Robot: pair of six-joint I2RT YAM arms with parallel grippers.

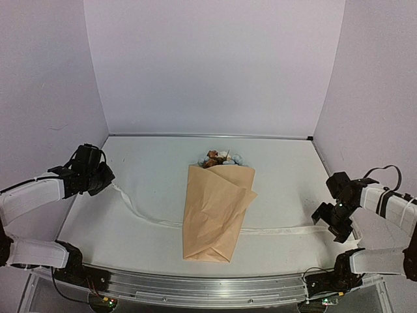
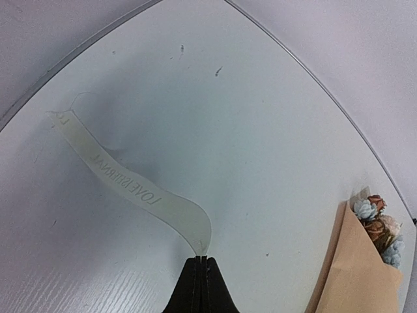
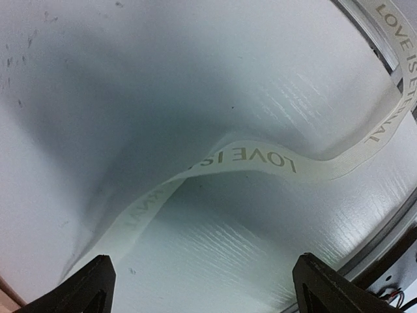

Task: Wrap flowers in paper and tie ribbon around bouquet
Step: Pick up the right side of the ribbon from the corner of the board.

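Left claw (image 2: 202,261) pinches the flat lettered ribbon (image 2: 140,192) short of its end; right claw (image 3: 205,290) hangs spread over it. Creased tan paper (image 1: 212,215) hides stems of the flowers (image 1: 218,158).

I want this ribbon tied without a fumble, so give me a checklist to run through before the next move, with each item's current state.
1. The left hand grips the ribbon short of its end: ok.
2. The right hand grips the ribbon: not ok, open above it.
3. The ribbon passes under the bouquet: ok, showing on both sides.
4. The paper wraps the flowers: ok.
5. No twists in the hidden stretch: cannot tell.
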